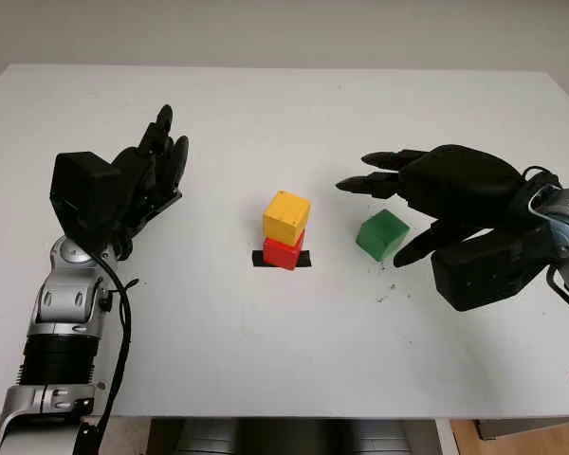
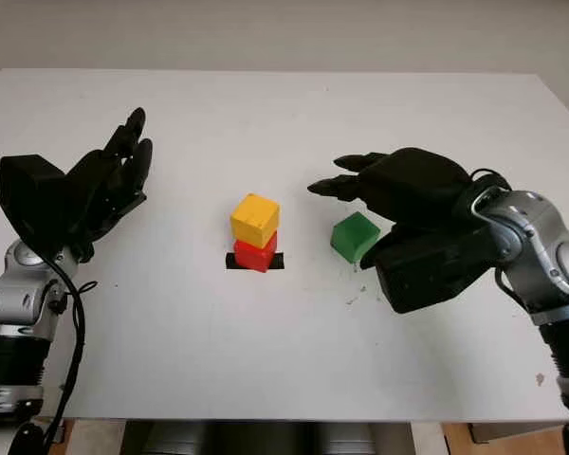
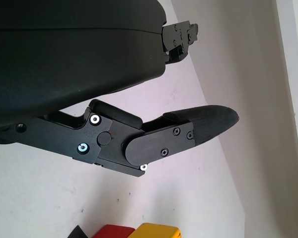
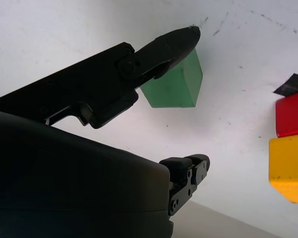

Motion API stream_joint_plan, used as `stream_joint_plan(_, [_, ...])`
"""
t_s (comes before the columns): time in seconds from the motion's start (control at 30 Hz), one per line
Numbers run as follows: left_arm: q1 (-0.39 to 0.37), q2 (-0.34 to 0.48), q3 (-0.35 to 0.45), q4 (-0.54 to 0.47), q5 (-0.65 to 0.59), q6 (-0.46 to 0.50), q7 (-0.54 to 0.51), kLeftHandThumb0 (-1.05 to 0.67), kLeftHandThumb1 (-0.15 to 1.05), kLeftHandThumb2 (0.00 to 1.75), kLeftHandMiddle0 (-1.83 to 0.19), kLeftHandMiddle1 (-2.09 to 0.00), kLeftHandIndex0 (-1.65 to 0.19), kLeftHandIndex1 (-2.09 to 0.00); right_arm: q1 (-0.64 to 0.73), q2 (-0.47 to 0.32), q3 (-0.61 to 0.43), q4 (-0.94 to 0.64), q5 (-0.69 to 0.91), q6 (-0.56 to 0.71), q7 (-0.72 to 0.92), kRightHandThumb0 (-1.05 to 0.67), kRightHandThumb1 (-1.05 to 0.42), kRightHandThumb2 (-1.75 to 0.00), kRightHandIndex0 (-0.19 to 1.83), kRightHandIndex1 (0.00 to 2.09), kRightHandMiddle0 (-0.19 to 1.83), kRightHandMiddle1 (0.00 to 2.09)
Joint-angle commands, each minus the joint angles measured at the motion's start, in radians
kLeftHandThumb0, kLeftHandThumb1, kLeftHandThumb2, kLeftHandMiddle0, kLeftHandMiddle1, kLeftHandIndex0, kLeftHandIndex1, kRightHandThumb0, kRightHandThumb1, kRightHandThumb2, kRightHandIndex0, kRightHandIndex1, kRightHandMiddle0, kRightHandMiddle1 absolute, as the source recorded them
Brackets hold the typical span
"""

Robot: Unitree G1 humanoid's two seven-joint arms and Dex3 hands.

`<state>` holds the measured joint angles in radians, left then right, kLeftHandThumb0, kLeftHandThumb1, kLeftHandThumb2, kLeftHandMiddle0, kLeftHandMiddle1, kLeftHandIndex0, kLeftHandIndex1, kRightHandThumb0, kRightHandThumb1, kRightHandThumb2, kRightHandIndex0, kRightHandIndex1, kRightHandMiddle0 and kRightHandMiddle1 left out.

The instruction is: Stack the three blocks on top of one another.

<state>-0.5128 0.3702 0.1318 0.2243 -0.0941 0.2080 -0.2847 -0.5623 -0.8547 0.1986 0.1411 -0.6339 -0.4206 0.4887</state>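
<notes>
Green, rigid cube block [image 1: 381, 234] sits just right of the yellow-on-red stack [image 1: 285, 230]; my right hand [image 1: 427, 204] brackets it, open. Looks light; I'd pinch opposite flat faces.

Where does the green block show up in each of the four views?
Left eye view: green block, right of the stack, by the right hand.
Right eye view: same spot.
Left wrist view: I cannot find it.
Right wrist view: behind one finger.
Shared landmark: yellow block on red block.
</notes>
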Motion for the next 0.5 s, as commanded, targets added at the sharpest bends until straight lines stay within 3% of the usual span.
stream_joint_plan(0.0, [0.008, -0.004, 0.009, -0.016, -0.008, -0.007, 0.004, -0.70, 1.05, 0.67, 0.19, 0.00, 0.19, 0.00, 0.003, -0.015, 0.010, 0.012, -0.021, -0.017, -0.014, -0.63, -0.80, -0.04, 0.16, 0.06, 0.31, 0.07])
stream_joint_plan(0.47, [0.014, -0.007, 0.005, -0.017, -0.011, -0.023, -0.007, -0.73, 1.05, 0.64, 0.19, 0.00, 0.19, 0.00, -0.047, -0.003, 0.068, 0.205, -0.171, -0.151, -0.259, -0.61, -0.81, -0.05, 0.25, 0.08, 0.42, 0.11])
